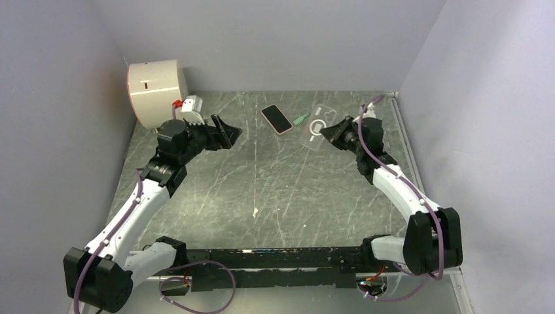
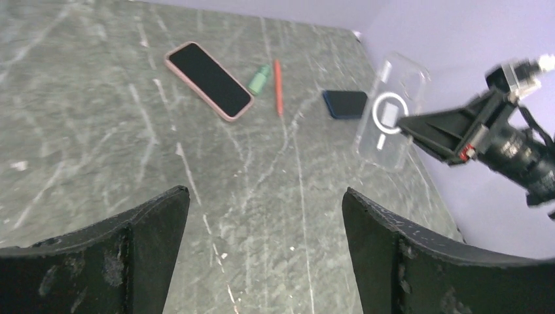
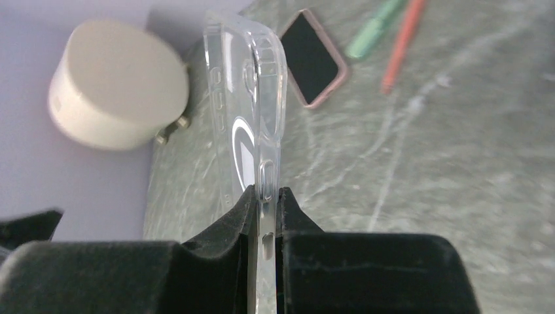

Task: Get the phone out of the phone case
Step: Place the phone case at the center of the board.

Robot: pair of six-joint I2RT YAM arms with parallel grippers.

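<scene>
The phone (image 1: 277, 119), pink-edged with a black screen, lies face up on the table at the back centre, out of its case; it also shows in the left wrist view (image 2: 208, 80) and the right wrist view (image 3: 312, 57). The clear phone case (image 1: 318, 127) with a white ring is held off the table, empty. My right gripper (image 1: 332, 133) is shut on its edge (image 3: 254, 131); the case also shows in the left wrist view (image 2: 391, 111). My left gripper (image 1: 231, 133) is open and empty, left of the phone, above the table (image 2: 265, 203).
A white cylindrical device (image 1: 156, 91) stands at the back left corner. A green marker (image 1: 300, 120) and an orange pen (image 2: 278, 87) lie right of the phone. A dark blue object (image 2: 345, 104) lies behind the case. Grey walls enclose the table.
</scene>
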